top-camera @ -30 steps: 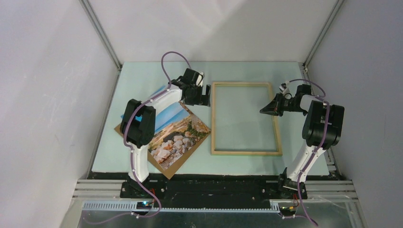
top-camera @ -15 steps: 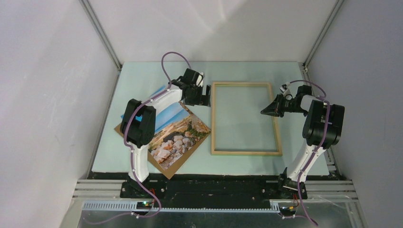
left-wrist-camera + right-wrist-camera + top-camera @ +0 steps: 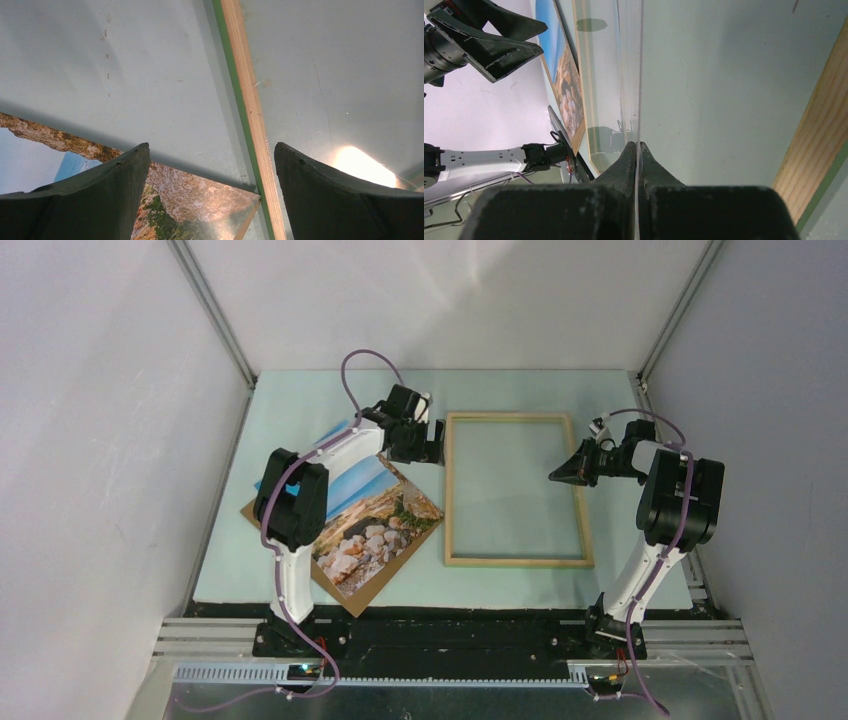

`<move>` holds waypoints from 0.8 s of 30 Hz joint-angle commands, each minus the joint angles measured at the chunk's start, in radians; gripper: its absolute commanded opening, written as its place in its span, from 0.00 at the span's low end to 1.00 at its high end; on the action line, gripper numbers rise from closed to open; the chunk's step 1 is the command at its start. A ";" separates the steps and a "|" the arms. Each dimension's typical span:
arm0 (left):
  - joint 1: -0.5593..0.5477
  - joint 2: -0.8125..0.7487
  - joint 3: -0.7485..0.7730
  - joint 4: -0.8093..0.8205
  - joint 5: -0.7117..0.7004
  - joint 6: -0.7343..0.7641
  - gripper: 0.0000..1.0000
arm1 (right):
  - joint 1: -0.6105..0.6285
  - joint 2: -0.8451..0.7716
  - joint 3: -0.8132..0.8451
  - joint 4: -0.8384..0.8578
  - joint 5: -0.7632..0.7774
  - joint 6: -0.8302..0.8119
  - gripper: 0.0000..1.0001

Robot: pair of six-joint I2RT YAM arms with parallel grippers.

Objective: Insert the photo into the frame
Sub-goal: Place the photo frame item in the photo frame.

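Photo (image 3: pixel 375 525) lies face up, askew on desk (image 3: pixel 300 400), corner at frame's (image 3: pixel 515 561) left bar. Best next: L tool (image 3: pixel 432 440), spread wide, drops & pinches photo edge w/o nudging frame. L arm reaches out over photo, wrist bent down. R arm low; R tool (image 3: pixel 557 473) pressed together, apparently on clear pane (image 3: pixel 609 75).
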 commanded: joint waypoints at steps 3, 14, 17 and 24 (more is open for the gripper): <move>-0.007 -0.017 0.012 0.020 0.009 -0.010 0.99 | -0.002 0.009 0.035 0.053 0.014 0.001 0.00; -0.007 -0.025 0.011 0.021 0.014 -0.007 0.98 | -0.003 0.014 0.021 0.075 0.024 0.017 0.00; -0.007 -0.026 0.011 0.020 0.015 -0.007 0.99 | -0.004 0.015 0.022 0.072 0.028 0.016 0.00; -0.007 -0.023 0.013 0.020 0.018 -0.010 0.98 | -0.002 0.022 0.010 0.075 0.029 0.019 0.00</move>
